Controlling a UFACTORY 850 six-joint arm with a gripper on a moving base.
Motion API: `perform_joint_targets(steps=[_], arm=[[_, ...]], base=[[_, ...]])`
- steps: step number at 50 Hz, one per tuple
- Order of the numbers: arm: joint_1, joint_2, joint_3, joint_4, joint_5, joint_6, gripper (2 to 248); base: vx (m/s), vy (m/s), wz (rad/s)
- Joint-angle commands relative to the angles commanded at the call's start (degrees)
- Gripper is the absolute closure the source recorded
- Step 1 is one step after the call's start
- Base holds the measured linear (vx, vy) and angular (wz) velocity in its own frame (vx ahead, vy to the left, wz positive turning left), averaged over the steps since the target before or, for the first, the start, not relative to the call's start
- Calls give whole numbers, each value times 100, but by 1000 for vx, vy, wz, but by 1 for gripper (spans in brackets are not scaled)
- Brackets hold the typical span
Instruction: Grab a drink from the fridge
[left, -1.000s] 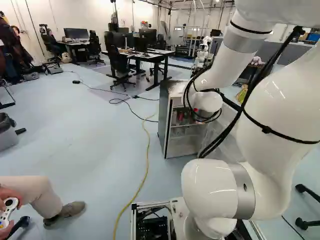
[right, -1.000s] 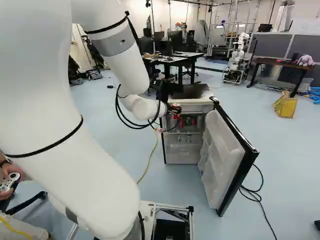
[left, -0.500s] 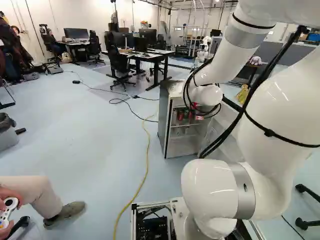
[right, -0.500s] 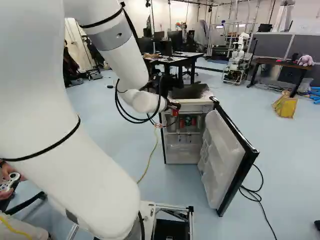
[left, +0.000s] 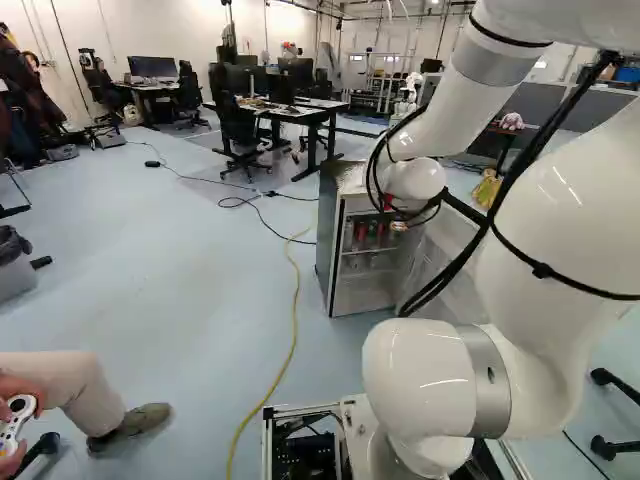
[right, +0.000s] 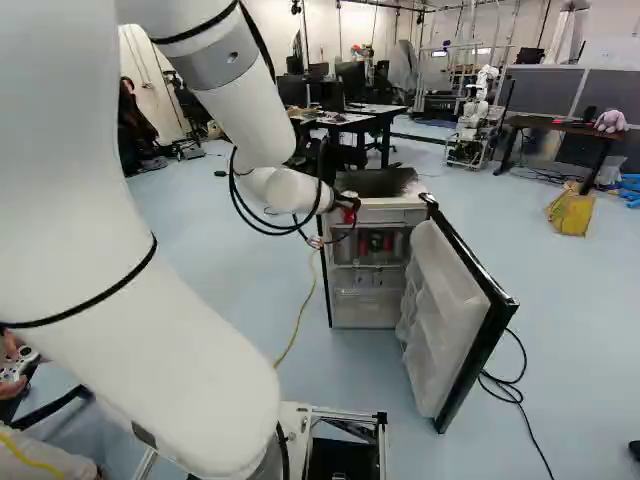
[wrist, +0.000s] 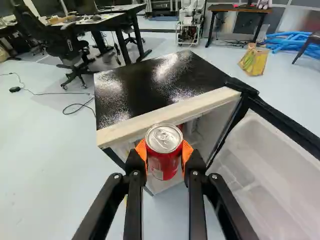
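Note:
The gripper (right: 346, 204) is at the upper front of the small fridge (right: 366, 314), near its top edge, in the right base view. In the wrist view both orange pads of the gripper (wrist: 164, 153) press a red can (wrist: 165, 162) from two sides, its silver lid facing the camera. This can hangs upright just outside the fridge's front. The fridge door (right: 455, 315) stands wide open to the right. Several red and dark cans (right: 376, 242) sit on the upper shelf inside, seen in the right base view.
Desks (left: 295, 108) and office chairs stand beyond the fridge. A yellow bag (right: 570, 212) and another robot (right: 478, 118) are farther back at the right. A yellow cable (left: 292, 335) crosses the floor. At the left of the left base view, a person's leg (left: 60, 385) is beside the base.
The arm has risen and drawn back slightly from the fridge, carrying the red can with it. More of the shelf cans shows in the left base view. The base has not moved.

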Motion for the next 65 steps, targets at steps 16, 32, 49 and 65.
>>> perform_joint_targets(steps=[16, 32, 49, 65], arm=[[30, -76, -198, 0, -135, 0, 162], [59, -283, -411, 0, -262, 0, 162], [90, -458, -636, 0, -349, 0, 162], [117, -453, -840, 0, -353, 0, 162]], base=[[0, 0, 0], [0, 0, 0], [0, 0, 0], [0, 0, 0]])
